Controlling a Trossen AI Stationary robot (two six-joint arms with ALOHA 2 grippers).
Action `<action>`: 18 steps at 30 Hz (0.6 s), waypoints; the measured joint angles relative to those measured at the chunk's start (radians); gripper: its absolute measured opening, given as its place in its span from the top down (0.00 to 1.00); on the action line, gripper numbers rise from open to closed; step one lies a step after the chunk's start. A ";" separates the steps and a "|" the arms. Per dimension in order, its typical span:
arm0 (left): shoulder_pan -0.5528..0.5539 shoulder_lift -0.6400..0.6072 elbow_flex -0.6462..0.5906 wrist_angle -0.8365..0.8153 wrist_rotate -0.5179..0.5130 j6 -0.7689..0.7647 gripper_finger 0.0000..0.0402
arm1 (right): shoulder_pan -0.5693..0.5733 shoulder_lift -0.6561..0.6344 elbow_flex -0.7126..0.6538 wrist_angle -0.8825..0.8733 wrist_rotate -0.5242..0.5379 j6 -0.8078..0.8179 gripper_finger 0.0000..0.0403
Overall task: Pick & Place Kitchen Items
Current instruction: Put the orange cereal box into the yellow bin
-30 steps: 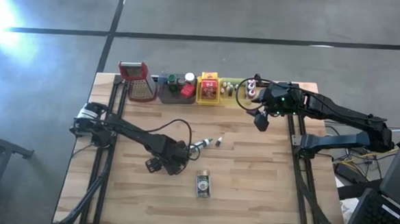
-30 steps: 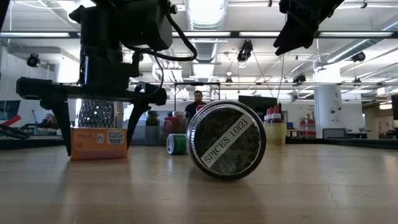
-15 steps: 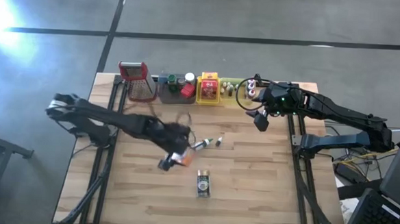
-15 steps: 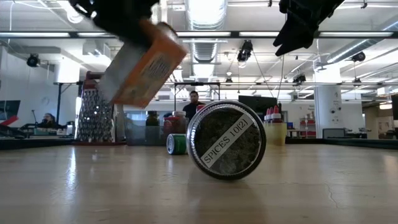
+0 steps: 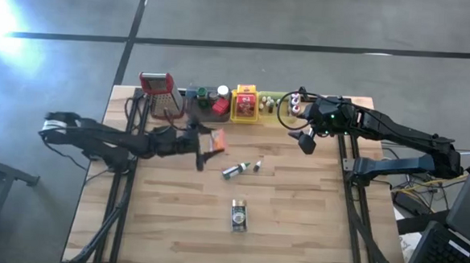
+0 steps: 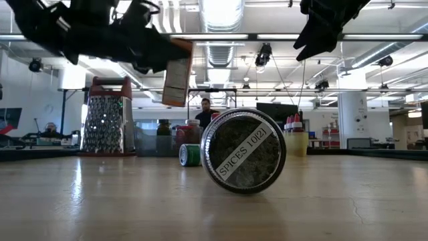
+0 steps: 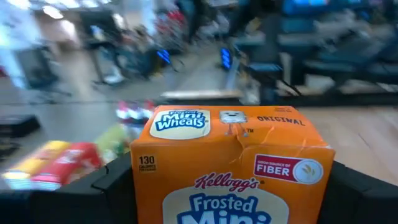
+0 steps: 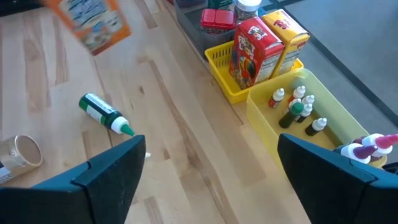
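Observation:
My left gripper (image 5: pixel 204 141) is shut on a small orange Frosted Mini-Wheats box (image 7: pixel 230 165), one of the kitchen items. The box (image 6: pixel 176 72) hangs in the air in front of the grey tray (image 5: pixel 206 107). A green-capped bottle (image 5: pixel 231 171), a tiny bottle (image 5: pixel 257 165) and a spice jar (image 5: pixel 239 215) lie on their sides on the wood. My right gripper (image 8: pixel 211 163) hangs open and holds nothing, above the table near the green tray (image 8: pixel 267 118) of tiny bottles. My left gripper pinches the box between its two fingers, one finger (image 7: pixel 102 186) on each of two opposite sides (image 7: pixel 140 180). The fingers lie about level, coming from the table's left. The box is lifted clear of the table, nearly upright with a slight tilt.
A red-topped grater (image 5: pixel 163 95) stands at the far left of the row. The yellow tray (image 8: pixel 219 62) holds two upright boxes. The grey tray holds jars and a red thing. Bare wood lies between the loose items and the near edge.
My left gripper has raised the orange box off the table. It has carried it toward the far edge and the trays while rolling and tipping up to level. The box first lay flat, then hung tilted, and now stands nearly upright in the air.

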 joint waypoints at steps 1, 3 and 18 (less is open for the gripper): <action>0.015 0.010 -0.020 0.056 -0.008 -0.004 0.19 | 0.000 0.000 0.000 0.000 0.000 0.000 0.10; 0.044 0.034 -0.054 0.136 -0.012 -0.035 0.19 | 0.000 0.000 0.000 0.000 0.000 0.000 0.10; 0.108 0.433 -0.088 0.526 -0.088 -0.120 0.19 | 0.000 0.000 0.000 0.000 0.000 0.000 0.10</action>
